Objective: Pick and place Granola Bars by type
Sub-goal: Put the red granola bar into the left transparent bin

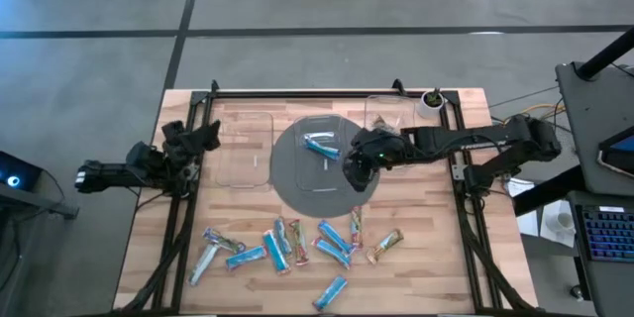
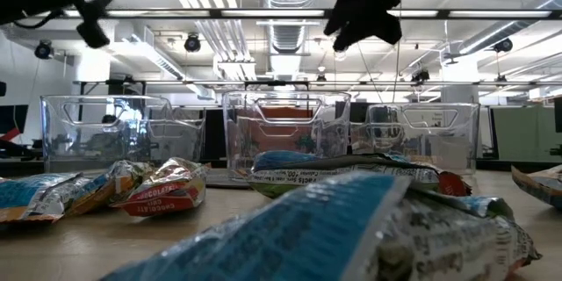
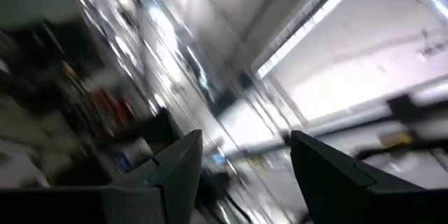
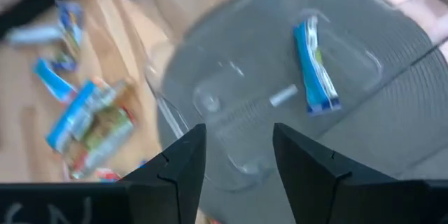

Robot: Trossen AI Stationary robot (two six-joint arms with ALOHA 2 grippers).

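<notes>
Dark, angular right gripper (image 1: pixel 358 168) is hovering with fingers parted and empty above the clear middle tray (image 1: pixel 319 155), which is sitting on the round grey plate (image 1: pixel 287 178). One glossy blue bar (image 1: pixel 320 145) is lying inside that tray. Remaining Granola Bars (image 1: pixel 282 246) are lying scattered along the near edge of the wooden table (image 1: pixel 426 258). Left gripper (image 1: pixel 205 136), released, is moving quickly at the left edge.
</notes>
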